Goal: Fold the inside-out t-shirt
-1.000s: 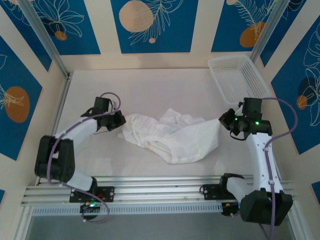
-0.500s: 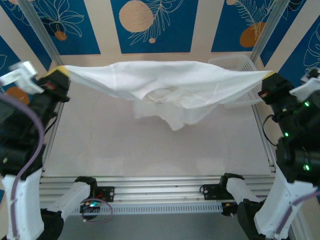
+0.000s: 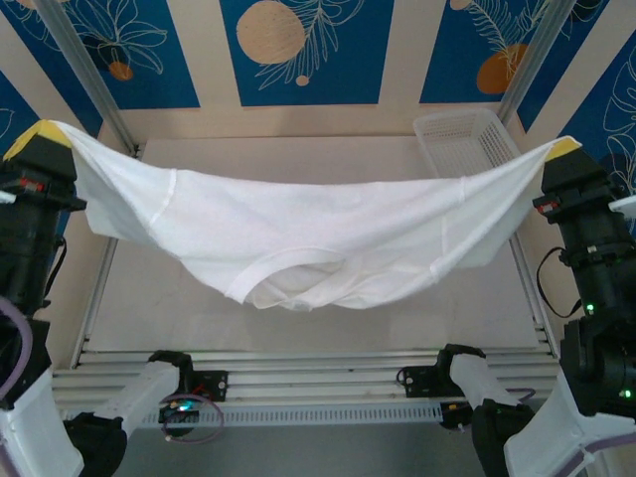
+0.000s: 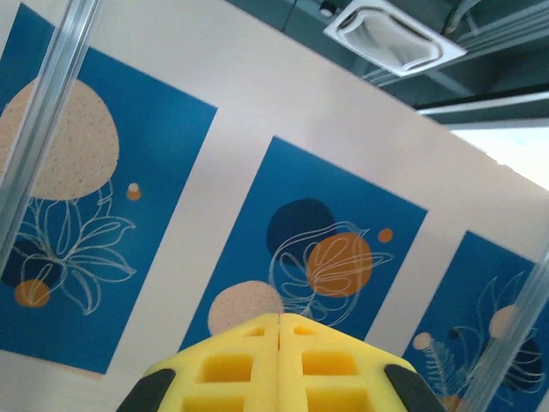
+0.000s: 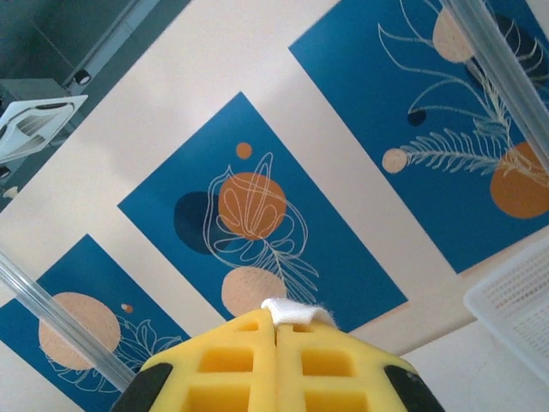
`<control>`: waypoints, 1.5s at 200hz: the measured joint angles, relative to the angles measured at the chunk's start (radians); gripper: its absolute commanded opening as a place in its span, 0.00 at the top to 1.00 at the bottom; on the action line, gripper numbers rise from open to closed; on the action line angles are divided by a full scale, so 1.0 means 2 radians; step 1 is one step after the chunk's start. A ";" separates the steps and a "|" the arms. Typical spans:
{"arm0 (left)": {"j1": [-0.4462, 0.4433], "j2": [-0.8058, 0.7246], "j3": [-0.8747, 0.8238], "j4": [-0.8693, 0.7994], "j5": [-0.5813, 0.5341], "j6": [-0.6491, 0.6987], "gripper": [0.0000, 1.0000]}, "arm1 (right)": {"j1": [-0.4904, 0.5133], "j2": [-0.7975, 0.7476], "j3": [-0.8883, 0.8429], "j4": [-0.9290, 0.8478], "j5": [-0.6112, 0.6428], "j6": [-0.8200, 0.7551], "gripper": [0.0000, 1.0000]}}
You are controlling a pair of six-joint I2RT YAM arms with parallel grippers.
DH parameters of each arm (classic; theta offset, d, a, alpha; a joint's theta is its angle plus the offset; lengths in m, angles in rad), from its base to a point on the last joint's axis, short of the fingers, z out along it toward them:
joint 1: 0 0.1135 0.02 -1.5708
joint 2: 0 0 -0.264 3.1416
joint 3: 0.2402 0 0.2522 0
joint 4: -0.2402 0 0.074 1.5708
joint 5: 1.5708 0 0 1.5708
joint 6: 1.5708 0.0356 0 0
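Above the table point(image 3: 298, 159), the t-shirt point(image 3: 308, 238) is now hanging spread in the air, no longer crumpled. Left gripper point(image 3: 38, 137) and right gripper point(image 3: 562, 149) are clamping tight on 2 opposite ends. Middle is sagging, so it's probably ready for laying flat.

Shirt: the inside-out t-shirt point(image 3: 298, 238) hangs spread between my two arms, sagging in the middle, with seams showing and the collar opening at its lowest edge.
Left jaws: clamped on one corner of cloth, well to the left of the basket point(image 3: 437, 121).
Right jaws: pinched tight on the other corner, just right of the basket's near end.
Basket: white mesh, with the cloth crossing in front of its near end.
Desk point(image 3: 278, 159): pale, bare left of the basket.
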 measured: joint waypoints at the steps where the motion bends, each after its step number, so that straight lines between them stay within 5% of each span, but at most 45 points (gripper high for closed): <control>1: 0.000 0.002 -0.001 0.000 -0.001 0.001 1.00 | 0.000 0.000 -0.002 0.001 -0.001 0.001 1.00; 38: 0.000 0.056 -0.076 0.034 -0.016 0.016 1.00 | 0.002 0.044 -0.113 0.051 -0.033 0.039 1.00; 67: 0.013 0.165 -0.129 0.081 -0.016 0.012 1.00 | 0.021 0.172 -0.184 0.114 -0.043 0.054 0.98; 72: 0.017 0.193 -0.136 0.095 -0.015 0.010 0.86 | 0.026 0.207 -0.184 0.122 -0.044 0.054 0.85; 82: 0.024 0.246 -0.146 0.117 -0.015 0.009 0.49 | 0.032 0.274 -0.179 0.140 -0.051 0.054 0.43; 94: 0.034 0.320 -0.145 0.142 -0.013 0.005 0.25 | 0.040 0.369 -0.142 0.140 -0.068 0.052 0.30; 119: 0.062 0.458 -0.130 0.171 0.022 0.000 0.14 | 0.049 0.540 -0.023 0.109 -0.103 0.043 0.26; 140: 0.084 0.489 -0.151 0.182 0.061 -0.003 0.11 | 0.053 0.570 -0.012 0.072 -0.110 0.018 0.18; 169: 0.092 0.429 -0.195 0.205 0.135 -0.002 0.09 | 0.051 0.498 -0.064 0.050 -0.135 -0.028 0.18; 197: 0.051 0.277 -0.271 0.216 0.197 0.022 0.08 | 0.051 0.336 -0.208 0.050 -0.142 -0.056 0.19; 244: -0.177 0.033 -0.415 0.177 0.243 0.109 0.11 | 0.078 0.045 -0.513 0.006 -0.074 -0.010 0.22; 300: -0.437 -0.048 -0.575 0.096 0.115 0.131 0.08 | 0.156 -0.083 -0.719 -0.082 -0.014 0.086 0.23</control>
